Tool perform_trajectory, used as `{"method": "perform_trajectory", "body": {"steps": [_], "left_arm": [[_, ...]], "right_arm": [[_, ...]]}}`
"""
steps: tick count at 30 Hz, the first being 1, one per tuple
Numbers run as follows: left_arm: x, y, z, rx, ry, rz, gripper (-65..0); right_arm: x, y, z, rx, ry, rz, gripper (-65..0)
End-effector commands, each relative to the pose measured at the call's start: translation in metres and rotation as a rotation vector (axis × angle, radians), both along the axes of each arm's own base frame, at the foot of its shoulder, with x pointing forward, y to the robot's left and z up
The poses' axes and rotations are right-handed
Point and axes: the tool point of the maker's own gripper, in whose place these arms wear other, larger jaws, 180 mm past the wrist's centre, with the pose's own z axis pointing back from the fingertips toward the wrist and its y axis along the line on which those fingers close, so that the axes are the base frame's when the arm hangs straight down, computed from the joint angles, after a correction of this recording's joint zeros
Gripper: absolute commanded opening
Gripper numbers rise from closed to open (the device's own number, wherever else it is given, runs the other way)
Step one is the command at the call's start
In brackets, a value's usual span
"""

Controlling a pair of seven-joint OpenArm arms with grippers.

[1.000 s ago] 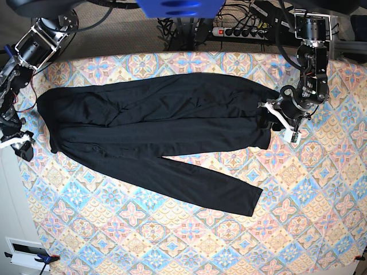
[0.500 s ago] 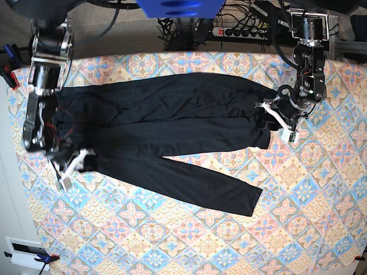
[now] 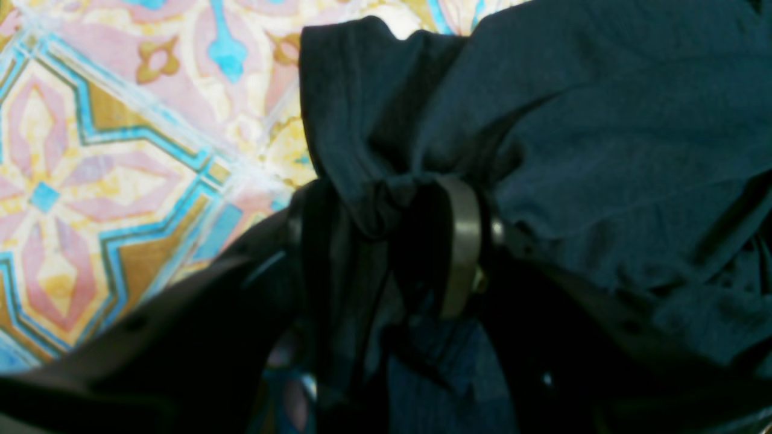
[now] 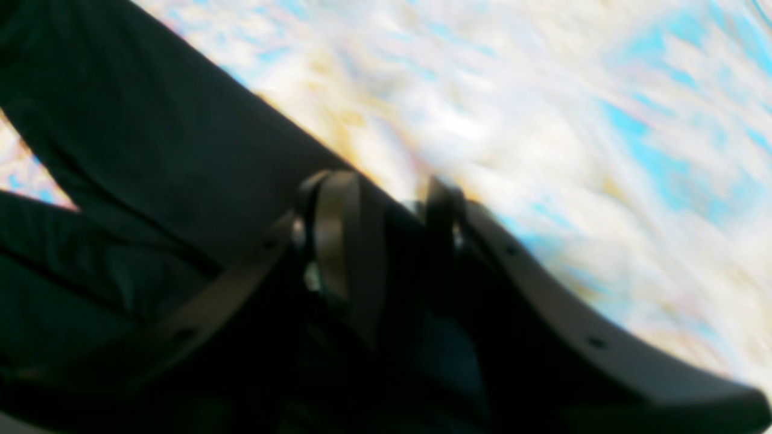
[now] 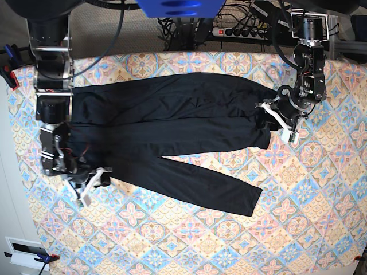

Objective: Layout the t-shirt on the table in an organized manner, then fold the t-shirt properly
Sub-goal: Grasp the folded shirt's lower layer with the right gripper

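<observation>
The black t-shirt [image 5: 172, 120] lies stretched in a long band across the table [image 5: 172, 229], with a narrow flap running toward the front right. My left gripper [image 5: 274, 119] is at the shirt's right end. In the left wrist view that gripper [image 3: 392, 235] is part open around a bunched fold of the t-shirt [image 3: 603, 120] just above the patterned table [image 3: 90, 150]. My right gripper [image 5: 94, 180] is at the shirt's lower left corner. The right wrist view is blurred, but its gripper [image 4: 389, 223] shows dark t-shirt cloth [image 4: 151, 150] between its fingers.
A power strip [image 5: 241, 31] and cables lie behind the table's back edge. Red clamps [image 5: 7, 74] hold the cloth at the left edge. A white box [image 5: 23, 252] sits off the front left corner.
My right arm has swung from the table's left edge inward and toward the front. The left gripper has barely moved.
</observation>
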Motion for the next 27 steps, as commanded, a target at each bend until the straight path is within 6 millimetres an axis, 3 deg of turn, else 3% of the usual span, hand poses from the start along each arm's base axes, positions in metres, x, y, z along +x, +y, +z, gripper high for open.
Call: {"method": "perform_trajectory", "body": {"steps": [1, 7, 22, 27], "left_arm": [[0.010, 0.003, 0.014, 0.000, -0.050, -0.001, -38.8], [0.010, 0.003, 0.014, 0.000, -0.050, -0.001, -38.8], [0.010, 0.003, 0.014, -0.002, -0.048, 0.000, -38.8], [0.010, 0.003, 0.013, -0.003, -0.048, 0.000, -38.8]], "right_arm": [[0.017, 0.000, 0.020, -0.001, -0.061, 0.001, -46.1], [0.018, 0.021, 0.009, -0.028, -0.055, 0.040, -46.1], [0.027, 0.019, 0.016, -0.047, -0.122, 0.040, -46.1], [0.017, 0.014, -0.008, -0.019, -0.072, 0.007, -46.1]]}}
